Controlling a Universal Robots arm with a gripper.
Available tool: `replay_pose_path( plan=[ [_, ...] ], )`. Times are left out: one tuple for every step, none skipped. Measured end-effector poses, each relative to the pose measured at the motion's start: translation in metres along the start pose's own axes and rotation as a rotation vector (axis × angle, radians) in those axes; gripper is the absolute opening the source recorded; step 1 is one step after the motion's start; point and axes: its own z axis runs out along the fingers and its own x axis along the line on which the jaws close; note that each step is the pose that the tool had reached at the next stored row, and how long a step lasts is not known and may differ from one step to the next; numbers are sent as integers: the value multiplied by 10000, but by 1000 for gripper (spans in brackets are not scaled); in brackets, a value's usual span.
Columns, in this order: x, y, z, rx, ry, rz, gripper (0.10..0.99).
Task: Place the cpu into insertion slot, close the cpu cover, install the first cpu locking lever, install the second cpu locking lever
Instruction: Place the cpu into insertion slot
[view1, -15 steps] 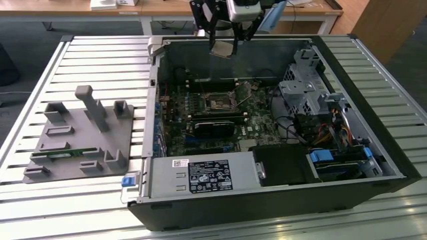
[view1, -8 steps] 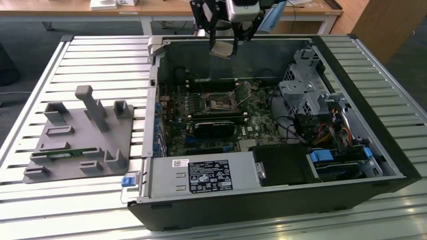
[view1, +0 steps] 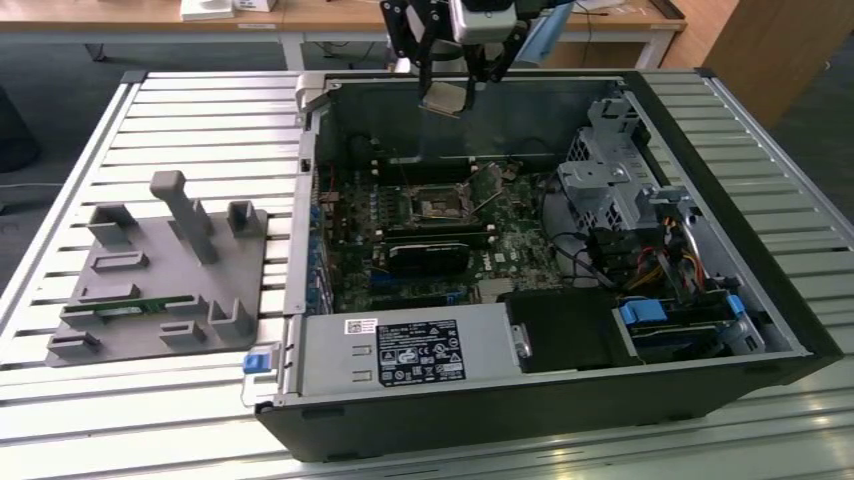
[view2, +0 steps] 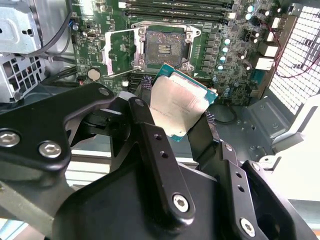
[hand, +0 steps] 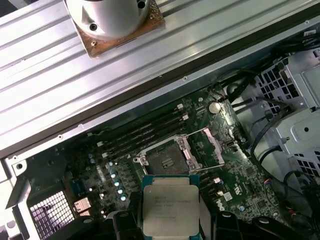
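The cpu (view2: 178, 106) is a thin, nearly square chip, so it has hardly any long axis. Its dull silver-grey lid has clipped corners and sits on a green board edge, which shows teal in the second wrist view. It is held up in the air, with the metal top facing the wrist cameras and the contact side facing down towards the board. In the second wrist view one corner points at the insertion slot (view2: 162, 49). In the first wrist view the cpu (hand: 170, 206) looks slightly rotated against the slot's sides. The pincer (view2: 176, 119) is clenched on the cpu, with black matte fingers (view2: 141, 116) pressing two opposite edges. In the exterior view the chip (view1: 445, 98) hangs well above the insertion slot (view1: 438, 203) and beyond it, about level with the case's far wall. The slot is a small black square with a dark, gold-flecked centre lying exposed. The cpu cover (view2: 120, 54), a thin bright metal frame with a cut-out middle, is swung off the slot and stands raised along one of its edges. Around the slot spreads the green motherboard (hand: 235, 175). A black graphics card (view1: 430, 248) lies just on the near side of the slot. A perforated grey metal drive cage (view1: 607, 185) stands to the exterior view's right of the slot. Well to the exterior view's left of the slot, outside the black case (view1: 747, 300), a grey moulded fixture (view1: 160, 280) rests on the ribbed aluminium worktop (view1: 80, 150).
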Motion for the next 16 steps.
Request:
replay_pose_path(
  plan=[
    [0, 0, 0, 0, -4, 39, 541],
    [0, 0, 0, -2, -8, 85, 541],
    [1, 0, 0, -3, -13, 147, 541],
    [1, -1, 0, -5, -19, 214, 541],
    [1, -1, 0, -6, -26, 284, 541],
    [2, -1, 0, -6, -32, 354, 541],
    [1, -1, 0, -8, -38, 423, 541],
    [1, -1, 0, -9, -44, 493, 541],
    [2, -1, 0, -11, -51, 573, 541],
    [2, -1, 0, -12, -58, 651, 541],
    [2, -1, 0, -14, -65, 732, 541],
    [2, -1, 0, -15, -73, 818, 541],
    [2, -1, 0, -17, -81, 906, 541],
    [2, -1, 0, -19, -89, 998, 541],
    [2, -1, 0, -20, -99, 1105, 541],
    [2, -1, -1, -21, -108, 1200, 541]
  ],
)
